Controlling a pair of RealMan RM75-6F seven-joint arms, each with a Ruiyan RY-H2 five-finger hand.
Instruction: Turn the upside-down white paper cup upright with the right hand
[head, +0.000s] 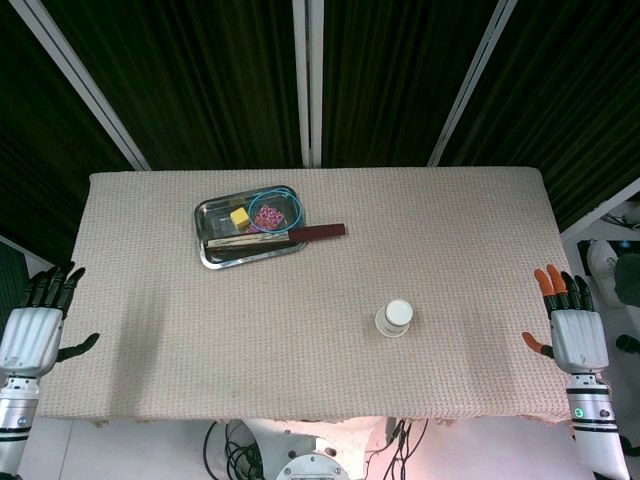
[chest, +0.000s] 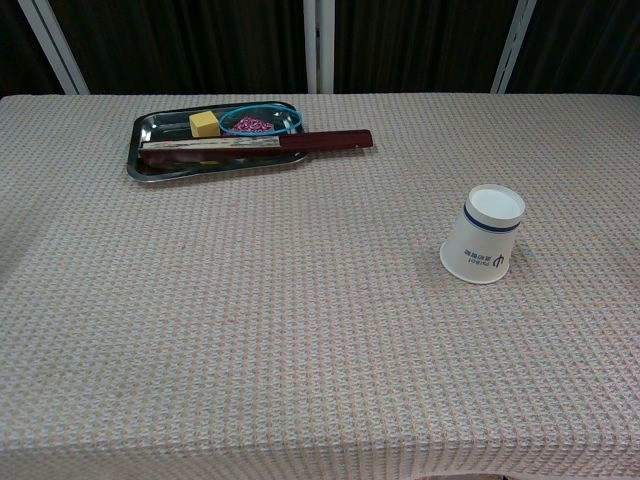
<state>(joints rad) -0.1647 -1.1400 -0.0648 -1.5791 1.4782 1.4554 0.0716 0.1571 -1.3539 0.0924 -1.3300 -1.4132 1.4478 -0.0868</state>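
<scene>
A white paper cup (head: 394, 319) stands upside down on the table, right of centre; in the chest view the cup (chest: 482, 234) shows its flat base on top and its wide rim on the cloth. My right hand (head: 572, 318) hovers at the table's right edge, fingers spread and empty, well to the right of the cup. Off the table's left edge sits my left hand (head: 38, 320), also spread and holding nothing. Neither hand appears in the chest view.
A metal tray (head: 212, 248) lies at the back left, holding a yellow block (head: 239, 218), a thin blue loop around pink bits and a long dark folded fan (head: 300, 235) that sticks out over its right rim. A woven beige cloth (head: 320, 340) covers the table.
</scene>
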